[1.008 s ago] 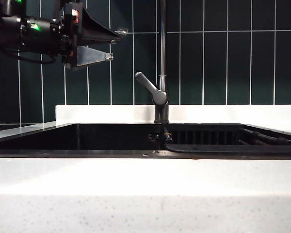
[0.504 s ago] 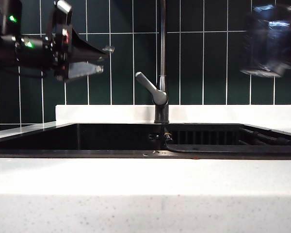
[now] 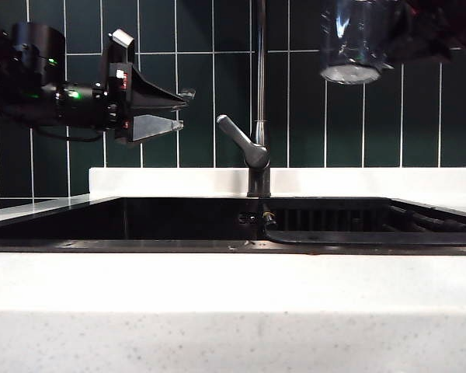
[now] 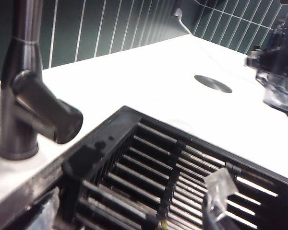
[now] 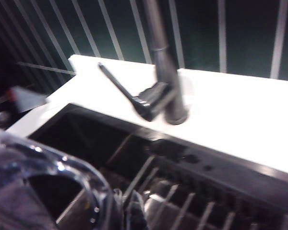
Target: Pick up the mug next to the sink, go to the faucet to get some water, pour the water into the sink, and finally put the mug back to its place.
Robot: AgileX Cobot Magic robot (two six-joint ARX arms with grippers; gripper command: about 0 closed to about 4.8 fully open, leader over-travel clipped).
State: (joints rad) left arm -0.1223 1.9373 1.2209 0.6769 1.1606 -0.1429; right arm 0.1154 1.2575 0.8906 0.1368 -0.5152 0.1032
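Two grippers aloft, right gripper (image 3: 404,35) clenched on mug (image 3: 353,39) right of faucet (image 3: 258,116), left gripper (image 3: 182,110) released, left of lever.

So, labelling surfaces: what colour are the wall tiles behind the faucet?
Dark green wall tiles with white grout, behind the faucet; clearest in the exterior view.

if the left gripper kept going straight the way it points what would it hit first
Probably the faucet: the left gripper, open, points level toward its lever handle and pipe. Depth is unclear, so it might pass in front or behind.
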